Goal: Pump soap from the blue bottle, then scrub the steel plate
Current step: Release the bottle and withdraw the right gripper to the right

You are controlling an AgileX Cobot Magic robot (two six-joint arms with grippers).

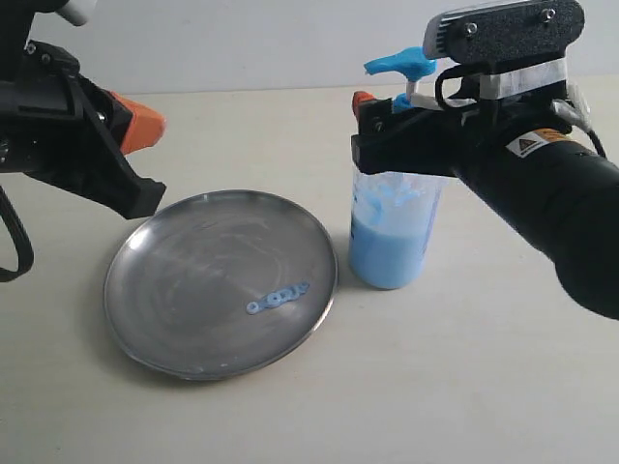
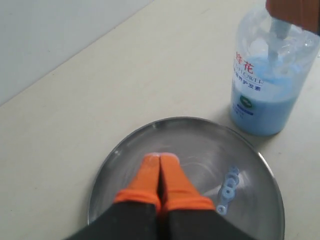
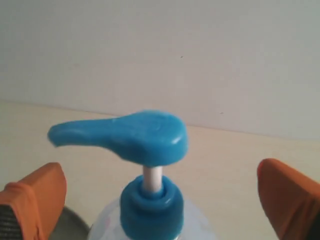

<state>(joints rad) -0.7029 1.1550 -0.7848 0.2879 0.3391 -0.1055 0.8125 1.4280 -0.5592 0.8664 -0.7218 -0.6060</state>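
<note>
Left claw [image 2: 160, 161] is pinched tight, nothing seen between its tips, angled down over the plate [image 1: 174, 280] near its 10 o'clock rim. The plate lies flat on the bench [image 1: 464, 387], a small strip of joined blue rings right of its centre. The bottle [image 1: 392, 246] stands upright just off the plate's 3 o'clock edge. Right claw [image 3: 162, 200] is spread wide and level, straddling the neck with gaps either side, pump head [image 3: 130, 135] at 12 o'clock above it. A press would have to come from above. For scrubbing, the left arm looks nearer.
</note>
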